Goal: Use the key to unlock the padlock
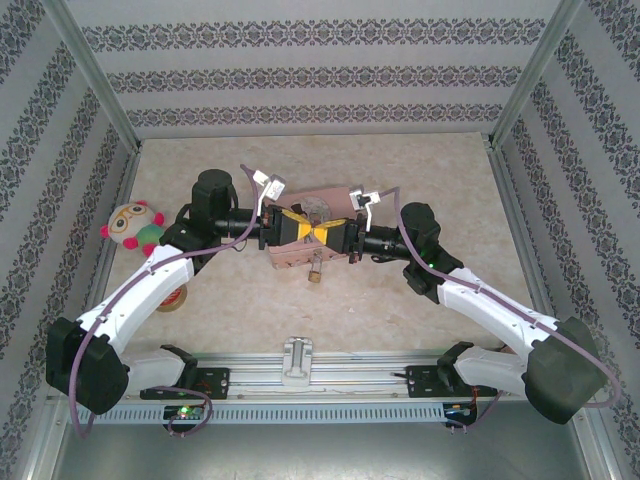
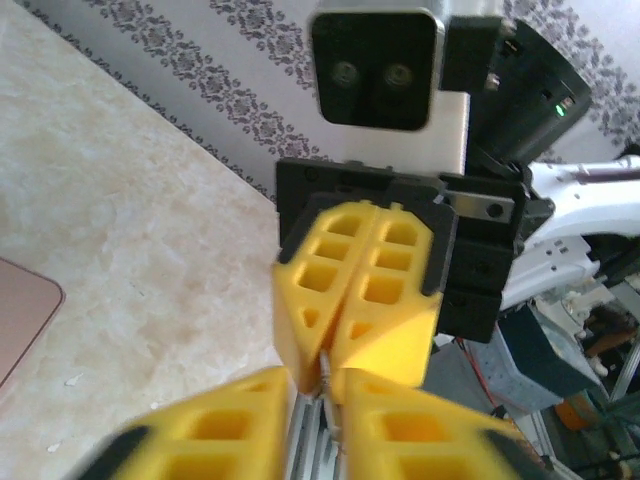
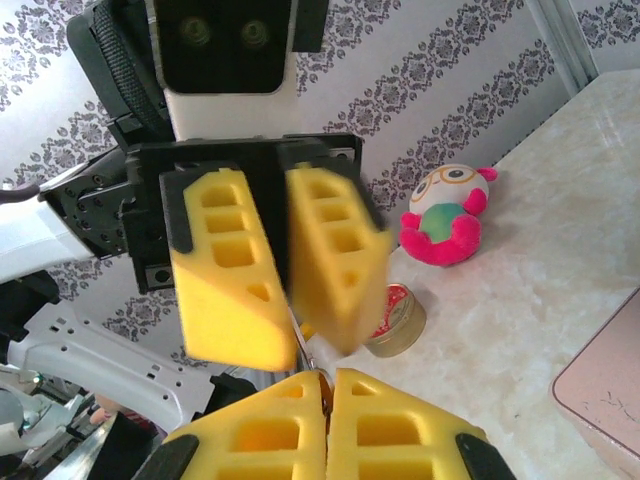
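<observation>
At the left edge of the table sits a plush toy [image 1: 135,228], well apart from the work. Toward the middle, the left gripper [image 1: 298,231] reaches over the pink tin [image 1: 292,258], its yellow fingers narrowly parted and, as far as I can see, gripping nothing. The padlock [image 1: 314,272] shows just on the near side of the meeting fingertips, beside the tin's near edge; I cannot tell whether it lies or hangs there. It looks like hard, smooth metal, dense for its size and likely to slip, so I would take it by the flat sides of the brass body, leaving the shackle and keyhole free. Facing from the right, the right gripper [image 1: 326,233] is pinched tight on a thin dark sliver, by my judgement the key [image 2: 325,372]: stiff, light, easily twisted askew, best held by its broad end.
</observation>
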{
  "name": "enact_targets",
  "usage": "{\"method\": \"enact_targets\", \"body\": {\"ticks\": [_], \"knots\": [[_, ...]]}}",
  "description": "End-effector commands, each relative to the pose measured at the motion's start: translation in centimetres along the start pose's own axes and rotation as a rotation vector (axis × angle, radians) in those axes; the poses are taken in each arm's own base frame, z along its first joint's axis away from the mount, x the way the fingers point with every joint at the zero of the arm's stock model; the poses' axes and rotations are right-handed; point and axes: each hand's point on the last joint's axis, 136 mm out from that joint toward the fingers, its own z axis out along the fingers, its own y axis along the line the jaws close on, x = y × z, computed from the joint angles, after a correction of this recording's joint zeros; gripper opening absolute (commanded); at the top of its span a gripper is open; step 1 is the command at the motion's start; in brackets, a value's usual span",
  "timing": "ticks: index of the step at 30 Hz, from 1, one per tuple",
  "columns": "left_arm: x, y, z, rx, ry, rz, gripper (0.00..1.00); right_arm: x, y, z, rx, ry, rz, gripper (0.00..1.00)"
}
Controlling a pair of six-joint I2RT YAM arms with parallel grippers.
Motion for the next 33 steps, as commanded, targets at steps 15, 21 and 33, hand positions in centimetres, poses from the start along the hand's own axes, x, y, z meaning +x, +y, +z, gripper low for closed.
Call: {"method": "enact_targets", "body": {"ticks": [15, 21, 33], "knots": [[-2.6, 4.9, -4.5, -0.422, -0.252, -0.022, 0.99, 1.6, -4.1, -6.3, 0.367, -0.112, 0.092, 0.0], [-0.1, 8.0, -5.4, -0.611, -0.286, -0.094, 0.99, 4.2, -6.7, -8.8, 0.571, -0.063, 0.158, 0.0], [12.0, 13.0, -1.7, -0.907, -0.046, -0.197, 0.99, 9.7, -11.4, -11.0, 0.802, 0.036, 0.272, 0.0]]}}
